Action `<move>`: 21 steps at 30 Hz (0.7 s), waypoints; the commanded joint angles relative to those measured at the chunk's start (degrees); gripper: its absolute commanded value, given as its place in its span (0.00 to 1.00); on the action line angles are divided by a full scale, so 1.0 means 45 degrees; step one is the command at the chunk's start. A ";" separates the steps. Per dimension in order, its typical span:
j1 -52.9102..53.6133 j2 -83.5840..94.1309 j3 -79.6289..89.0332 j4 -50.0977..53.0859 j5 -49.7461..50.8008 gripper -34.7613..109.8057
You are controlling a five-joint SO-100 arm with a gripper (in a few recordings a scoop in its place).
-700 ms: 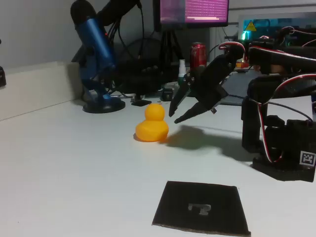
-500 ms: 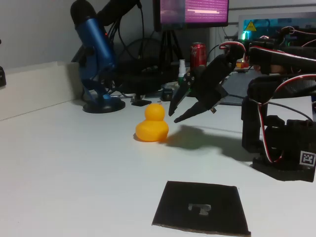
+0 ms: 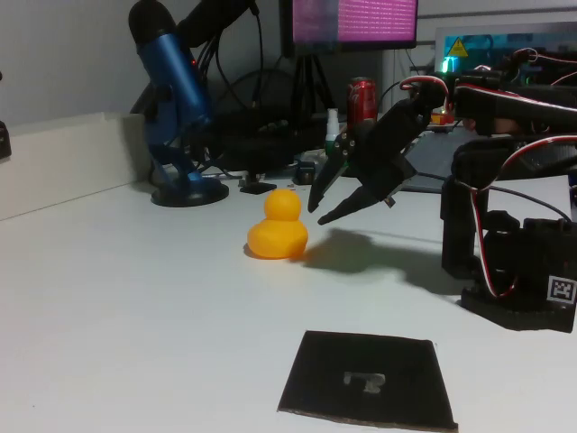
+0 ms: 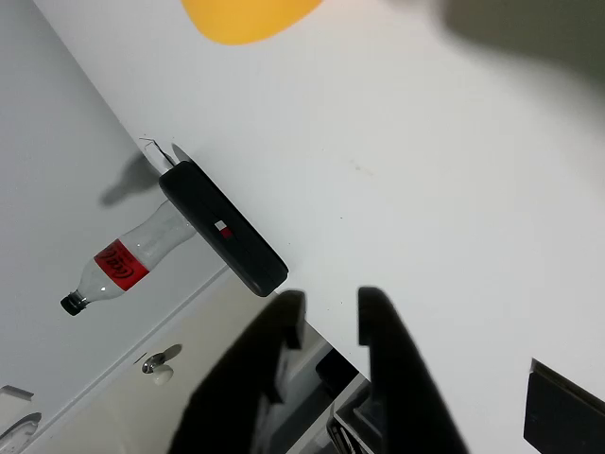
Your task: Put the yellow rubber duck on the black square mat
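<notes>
Fixed view: the black pincer (image 3: pixel 319 207) hangs above the white counter (image 3: pixel 135 307) with its two fingers spread apart, tips pointing down and to the left, holding nothing. Its tips stand just right of the yellow rubber duck (image 3: pixel 278 227), level with the duck's head and clear of it. The duck sits upright on the counter, and the pincer's shadow falls on the surface to the duck's right. The arm runs up and to the right from the pincer to its black base (image 3: pixel 518 262), which stands on the counter at the right edge and carries a small square printed marker. The black square mat (image 3: pixel 368 379) lies flat at the near edge of the counter, well apart from the duck and bare, with a pale grey mark at its centre. Behind the duck stands a blue microphone (image 3: pixel 176 99) on a round foot, and farther back a red can (image 3: pixel 361 101). Wrist view: the two dark fingers (image 4: pixel 274 350) show at the bottom with a gap between them; the duck (image 4: pixel 248 17) appears as an orange-yellow patch at the top edge; a black oblong object (image 4: pixel 223 229) lies at the counter's edge, with a clear bottle bearing a red label (image 4: pixel 128 260) beyond it.
</notes>
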 commanded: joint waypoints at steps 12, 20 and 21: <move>-0.0195 0.0176 -0.0117 -0.0039 -0.0117 0.28; -0.0215 0.0195 -0.0547 -0.0117 -0.0117 0.28; -0.0215 0.0195 -0.0762 -0.0117 -0.0117 0.28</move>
